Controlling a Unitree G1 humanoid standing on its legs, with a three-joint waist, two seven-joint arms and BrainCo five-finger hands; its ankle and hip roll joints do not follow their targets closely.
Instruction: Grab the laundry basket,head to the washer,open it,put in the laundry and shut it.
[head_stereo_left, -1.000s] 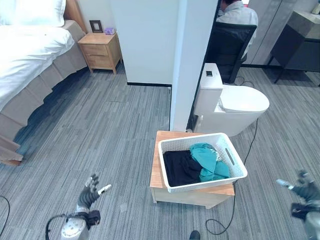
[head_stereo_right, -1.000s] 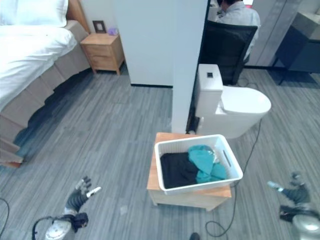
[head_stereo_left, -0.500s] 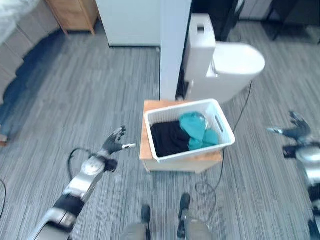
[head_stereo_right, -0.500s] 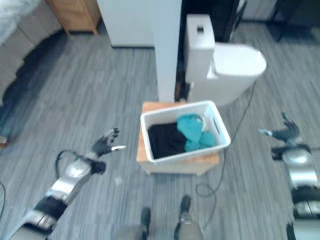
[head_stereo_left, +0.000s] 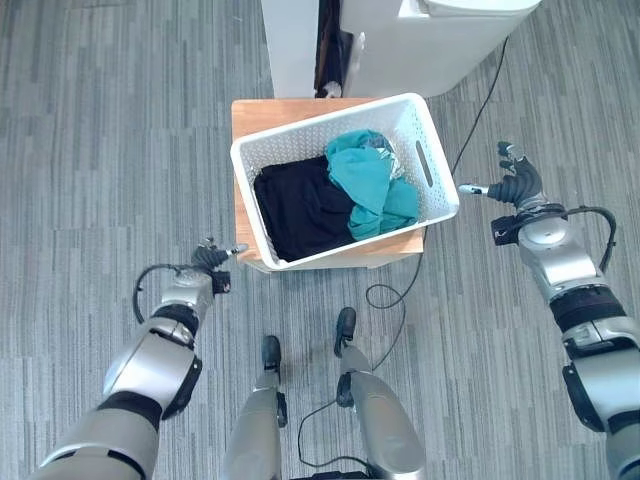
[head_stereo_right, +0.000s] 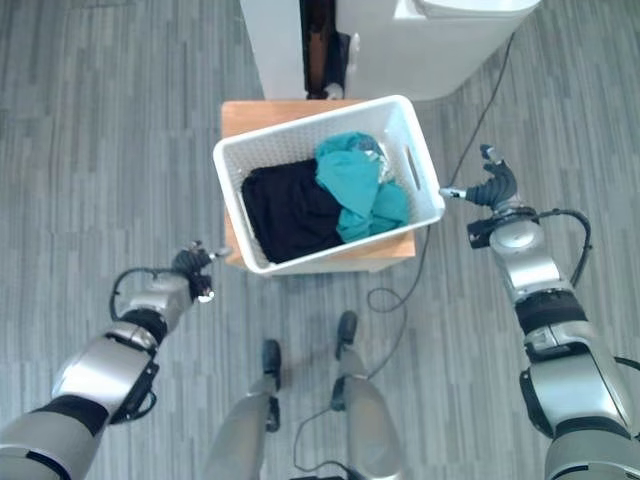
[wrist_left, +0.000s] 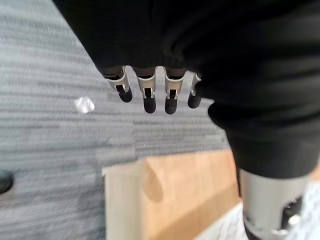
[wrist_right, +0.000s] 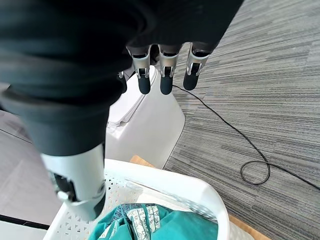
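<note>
White basket (head_stereo_left: 431, 168) with black and teal laundry (head_stereo_left: 335, 192) sits on a wooden stand (head_stereo_left: 262, 114) at upper centre of the frame; left hand (head_stereo_left: 208, 257) lower left by the stand's corner, fingers spread, empty; right hand (head_stereo_left: 512, 184) just right of the basket, fingers spread, empty.

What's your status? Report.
Both hands open: left hand and right hand flank the laundry basket, neither touching. Basket with clothes on wooden stand. Nothing blocking.

Home-like room: grey plank floor (head_stereo_left: 90, 150), white toilet (head_stereo_left: 440, 40), laundry basket (head_stereo_left: 440, 195) of clothes on low wooden stand (head_stereo_left: 262, 112)
</note>
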